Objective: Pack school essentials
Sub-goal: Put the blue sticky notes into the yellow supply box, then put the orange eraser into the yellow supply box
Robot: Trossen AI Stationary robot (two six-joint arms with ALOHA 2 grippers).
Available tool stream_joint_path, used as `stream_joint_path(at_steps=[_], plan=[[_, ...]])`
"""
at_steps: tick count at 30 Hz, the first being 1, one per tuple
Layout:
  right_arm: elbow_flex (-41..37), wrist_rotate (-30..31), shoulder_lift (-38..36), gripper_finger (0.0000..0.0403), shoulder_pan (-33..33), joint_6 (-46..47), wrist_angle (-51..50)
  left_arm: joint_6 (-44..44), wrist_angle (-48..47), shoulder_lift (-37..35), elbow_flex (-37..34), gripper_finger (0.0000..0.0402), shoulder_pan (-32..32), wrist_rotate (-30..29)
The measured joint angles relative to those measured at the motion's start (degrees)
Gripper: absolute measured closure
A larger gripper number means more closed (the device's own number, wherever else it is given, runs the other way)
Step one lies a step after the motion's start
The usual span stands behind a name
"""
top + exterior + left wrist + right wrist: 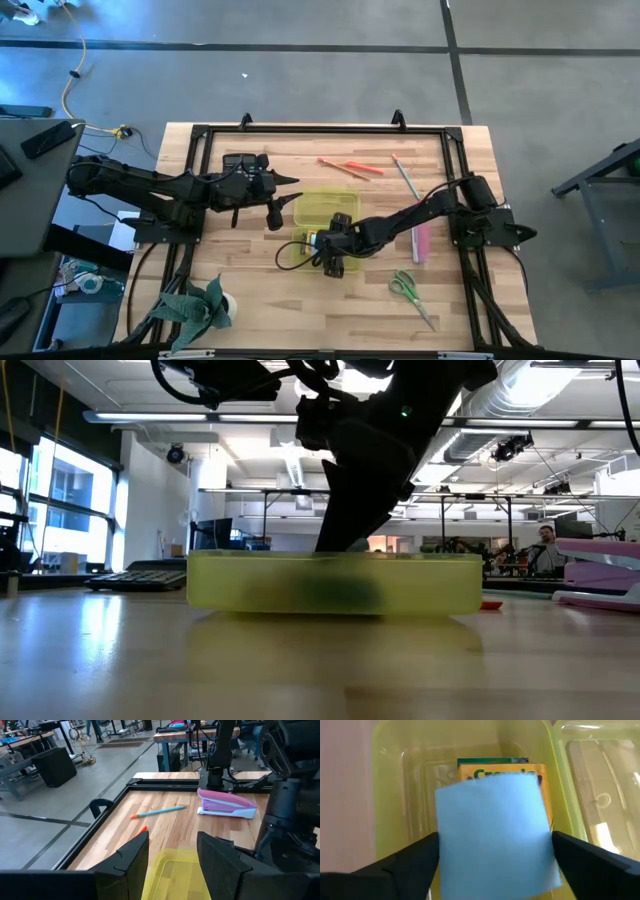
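A translucent yellow-green case (322, 222) lies open mid-table, and a crayon box (500, 770) rests flat on its floor. My right gripper (495, 840) hangs over the case, slanting down. A light blue sticky-note pad (495, 835) sits between its spread fingers, above the crayon box. My left gripper (172, 855) is open and holds nothing. It hovers level over the case's left end (175, 875). Green-handled scissors (410, 288), orange pens (350, 167) and a thin pencil (405, 178) lie on the wood. My right gripper has one finger (415, 857) beside each side edge of the sticky-note pad (445, 845), coming from above at a slant. The pad is tilted over the crayon box. I cannot tell whether the fingers touch its edges.
A pink stapler (420, 243) lies right of the case, close under my right arm. A black flat device (240, 160) sits at the far left. A green potted plant (195, 305) lies at the near left corner. A black frame (455, 150) runs around the tabletop.
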Motion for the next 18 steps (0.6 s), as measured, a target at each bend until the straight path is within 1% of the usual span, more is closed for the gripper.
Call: stream_joint_path(at_steps=[1,3,9,18], plan=[[0.0,0.2,0.0,0.0017,-0.1,0.0,0.0,0.0,0.0,0.0,0.0,0.0245,0.0,0.0],[0.0,0.7,-0.1,0.0008,-0.1,0.0,-0.5,0.0,0.0,0.0,0.0,0.0245,0.0,0.0],[0.0,2.2,-1.7,0.0005,-0.1,-0.2,-1.7,0.0,0.0,0.0,0.0,0.0245,0.0,0.0],[0.0,4.2,-7.1,0.0004,1.0,2.2,-9.3,0.0,0.0,0.0,0.0,0.0245,0.0,0.0]])
